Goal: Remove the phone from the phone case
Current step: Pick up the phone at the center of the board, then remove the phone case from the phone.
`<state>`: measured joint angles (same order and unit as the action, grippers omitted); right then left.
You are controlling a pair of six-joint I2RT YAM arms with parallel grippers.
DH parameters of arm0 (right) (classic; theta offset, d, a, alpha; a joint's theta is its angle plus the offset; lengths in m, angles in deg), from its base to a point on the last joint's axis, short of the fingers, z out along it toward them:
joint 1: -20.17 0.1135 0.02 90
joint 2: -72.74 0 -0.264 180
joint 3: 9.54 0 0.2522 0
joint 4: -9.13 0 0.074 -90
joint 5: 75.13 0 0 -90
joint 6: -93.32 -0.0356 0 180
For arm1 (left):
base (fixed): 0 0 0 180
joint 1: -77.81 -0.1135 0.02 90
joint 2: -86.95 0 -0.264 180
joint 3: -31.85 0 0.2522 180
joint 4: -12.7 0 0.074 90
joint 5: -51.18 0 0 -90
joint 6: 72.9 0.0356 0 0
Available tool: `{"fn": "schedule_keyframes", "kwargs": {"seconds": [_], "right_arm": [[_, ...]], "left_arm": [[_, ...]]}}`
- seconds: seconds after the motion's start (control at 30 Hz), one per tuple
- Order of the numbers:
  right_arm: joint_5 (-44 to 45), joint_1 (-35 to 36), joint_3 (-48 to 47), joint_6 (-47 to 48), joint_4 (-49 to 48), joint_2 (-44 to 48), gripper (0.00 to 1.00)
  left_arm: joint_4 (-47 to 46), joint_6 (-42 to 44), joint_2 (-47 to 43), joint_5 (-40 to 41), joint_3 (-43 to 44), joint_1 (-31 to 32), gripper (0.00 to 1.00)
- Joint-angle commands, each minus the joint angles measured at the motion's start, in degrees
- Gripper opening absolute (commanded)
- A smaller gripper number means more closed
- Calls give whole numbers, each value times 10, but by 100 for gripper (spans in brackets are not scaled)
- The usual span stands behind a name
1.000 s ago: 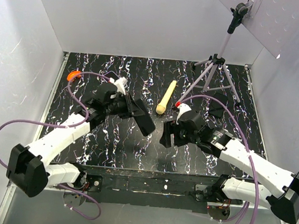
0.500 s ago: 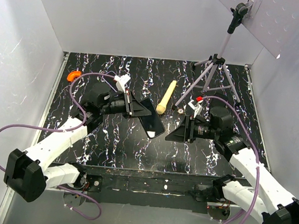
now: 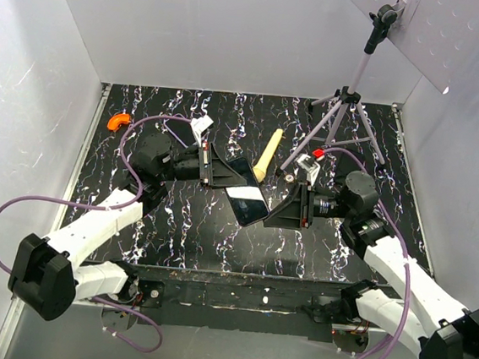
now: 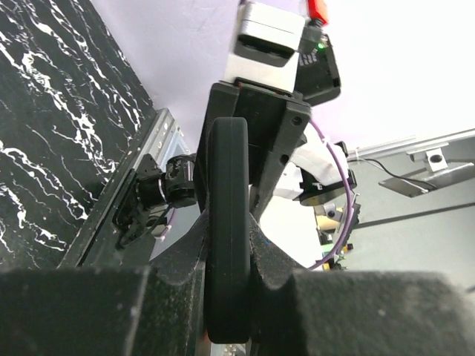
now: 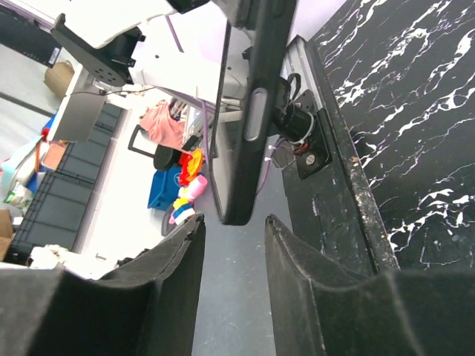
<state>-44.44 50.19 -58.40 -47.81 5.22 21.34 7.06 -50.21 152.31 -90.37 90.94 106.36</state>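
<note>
Phone [image 3: 248,204], seated in its phone case [image 4: 226,222], hangs tilted above mid-table between my two arms. My left gripper [image 3: 223,174] clamps the case across its faces. Further right, my right gripper [image 3: 274,217] stands parted at the phone's free end, not gripping it.

The left arm [image 3: 90,229] and right arm [image 3: 417,277] wear white moulded shells between chunky black joint housings. A purple cable [image 3: 42,201] loops off each. Their black bases [image 3: 140,291] sit at six o'clock in the overhead view. The left gripper [image 3: 230,175] and right gripper [image 3: 274,217] are matte black with grainy fingers [image 5: 171,289]. White camera blocks [image 3: 308,167] cap both wrists.
</note>
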Motion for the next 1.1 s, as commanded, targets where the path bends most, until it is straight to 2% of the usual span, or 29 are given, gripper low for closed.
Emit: {"fn": "schedule_keyframes", "kwargs": {"seconds": [0.0, 0.1, 0.27, 0.33, 0.37, 0.5, 0.6, 0.67, 0.77, 0.87, 0.9, 1.0, 1.07], "right_arm": [[-45, 0, -13, -28, -90, -22, 40], [-59, 6, -15, -36, -132, -35, 28], [-61, 42, -40, -10, -153, -50, 14], [-53, 51, -50, 9, -143, -54, 11], [-49, 54, -54, 13, -136, -55, 14], [-38, 56, -54, -1, -134, -51, 48], [-31, 58, -39, -20, -140, -32, 61], [-14, 58, -31, -20, -121, -14, 61], [9, 59, -48, 16, -54, 2, 60], [-4, 63, -53, 7, -76, -7, 46], [-10, 65, -55, 4, -88, -11, 45], [-23, 78, -60, 11, -92, -19, 47], [-27, 85, -63, 19, -90, -18, 49]], "left_arm": [[-78, -37, -1, -39, 13, -1, 0], [-122, -69, 15, -62, 13, 4, 0], [-212, -124, 44, -94, 14, 20, 0], [-233, -137, 50, -101, 17, 26, 0], [-233, -138, 52, -104, 19, 27, 0], [-174, -99, 35, -95, 27, 27, 0], [-118, -66, 15, -66, 26, 26, 0], [-80, -41, 3, -40, 27, 26, 0], [-82, -41, -4, -29, 21, 26, 0], [-103, -61, 5, -36, 17, 26, 0], [-115, -72, 6, -37, 14, 26, 0], [-140, -100, 4, -34, 6, 26, 0], [-122, -109, -1, -29, 7, 26, 0]]}}
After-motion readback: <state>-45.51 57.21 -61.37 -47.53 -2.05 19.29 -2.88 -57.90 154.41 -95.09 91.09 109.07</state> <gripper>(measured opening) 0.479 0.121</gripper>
